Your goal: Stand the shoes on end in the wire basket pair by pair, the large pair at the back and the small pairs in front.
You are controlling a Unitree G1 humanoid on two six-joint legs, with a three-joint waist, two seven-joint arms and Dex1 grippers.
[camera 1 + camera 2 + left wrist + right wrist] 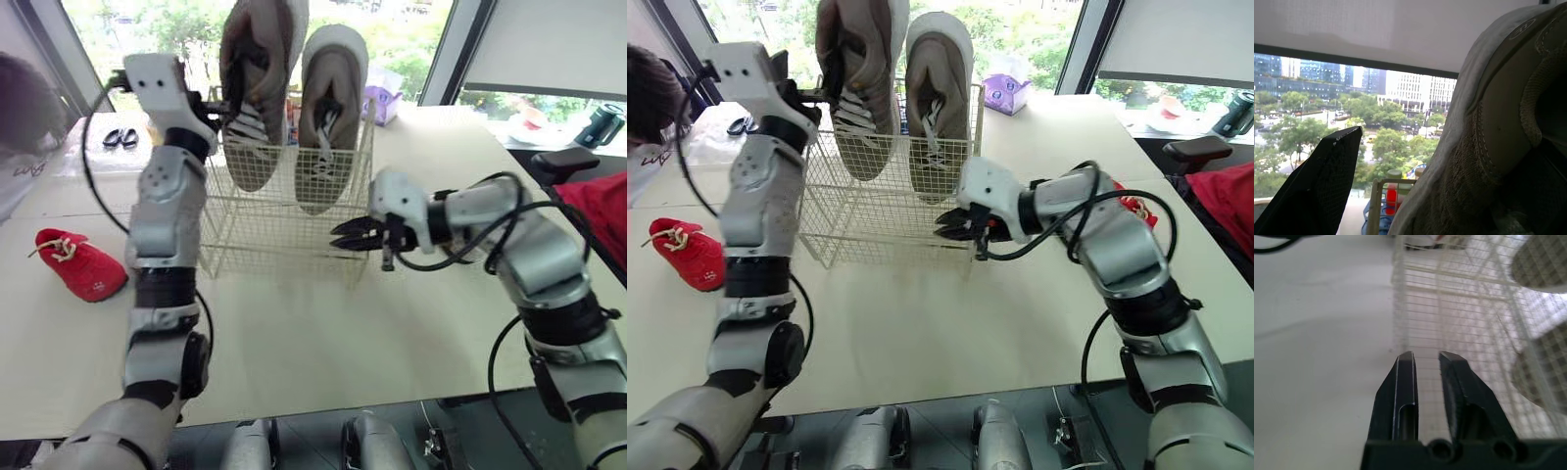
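- Left eye view is showing the large grey shoes [328,117] standing toe-down, side by side, at the back of the wire basket [274,235], their heels rising well above its rim.
- The wire basket is sitting on the tabletop [323,333].
- The left gripper [223,103] is reaching high at the heel collar of the shoe on the robot's left. In the left wrist view one of its fingers [1317,186] is standing clear of that shoe with daylight between them, so the fingers are spread. The other finger is hiding behind the shoe.
- The right gripper [343,235] is hovering just beside the basket's front right corner. Its fingers [1400,396] are lying almost together with a narrow slit between them, gripping nothing.
- A small red shoe [83,264] is lying on the tabletop well to the left of the basket, and a second red shoe [1132,206] is peeking out from behind the right arm.
- A small black pair [120,138] is lying at the far left back of the tabletop, and a purple tissue box [384,96] is sitting behind the basket to the right.
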